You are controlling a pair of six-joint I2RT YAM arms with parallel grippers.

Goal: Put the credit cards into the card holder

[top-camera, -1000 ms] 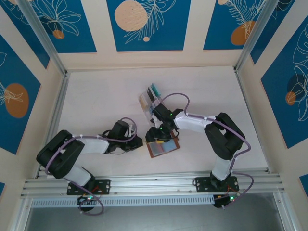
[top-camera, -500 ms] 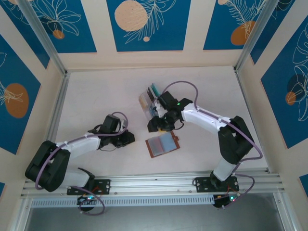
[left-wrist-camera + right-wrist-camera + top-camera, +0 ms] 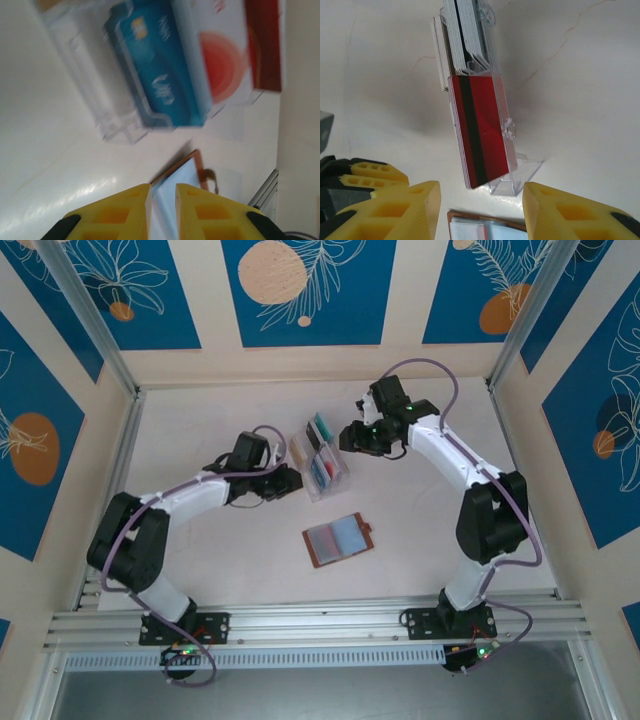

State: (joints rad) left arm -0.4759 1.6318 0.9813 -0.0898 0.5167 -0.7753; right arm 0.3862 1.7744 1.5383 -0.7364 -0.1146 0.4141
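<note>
The credit cards (image 3: 322,462) stand in a clear rack (image 3: 333,480) between our two jaws; the card holder (image 3: 337,539) lies open nearer us. Left jaws narrow, right jaws wide, both empty.

A pale, faintly marbled tabletop (image 3: 220,430) fills the enclosure. Cream walls at 9, 12 and 3 o'clock carry blue panels (image 3: 307,290) with orange discs and white leaf outlines — aluminium posts (image 3: 85,315) mark the corners. A slotted aluminium rail (image 3: 320,622) runs along 6 o'clock.
</note>
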